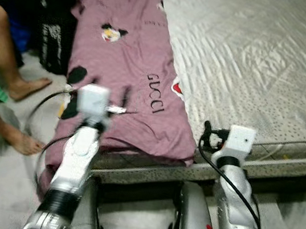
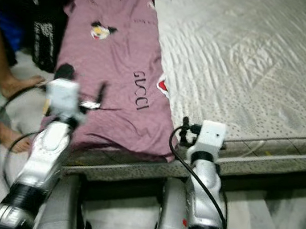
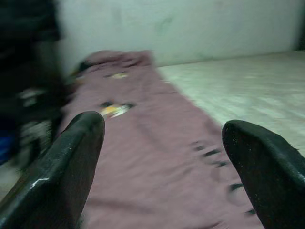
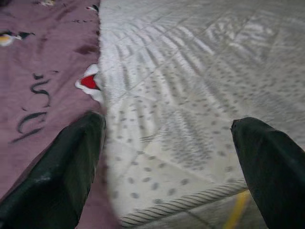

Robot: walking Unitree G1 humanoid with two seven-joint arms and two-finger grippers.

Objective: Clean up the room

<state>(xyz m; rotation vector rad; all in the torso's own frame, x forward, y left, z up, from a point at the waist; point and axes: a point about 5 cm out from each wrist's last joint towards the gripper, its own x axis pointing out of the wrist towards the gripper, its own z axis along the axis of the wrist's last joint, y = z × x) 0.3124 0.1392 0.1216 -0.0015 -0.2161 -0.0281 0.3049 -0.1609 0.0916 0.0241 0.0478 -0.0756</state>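
Mauve printed blanket, lengthwise along mattress edge

Bed with pale quilted mattress — mauve printed blanket along its left edge, draping over

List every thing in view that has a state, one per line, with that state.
Purple blanket: spread flat in a long strip along the mattress's left edge, its near end draping over the edge.
Mattress: bare, quilted cover wrinkled.
Left pincer: open, over the purple blanket, holding nothing.
Right pincer: open, over the mattress's near edge, holding nothing.
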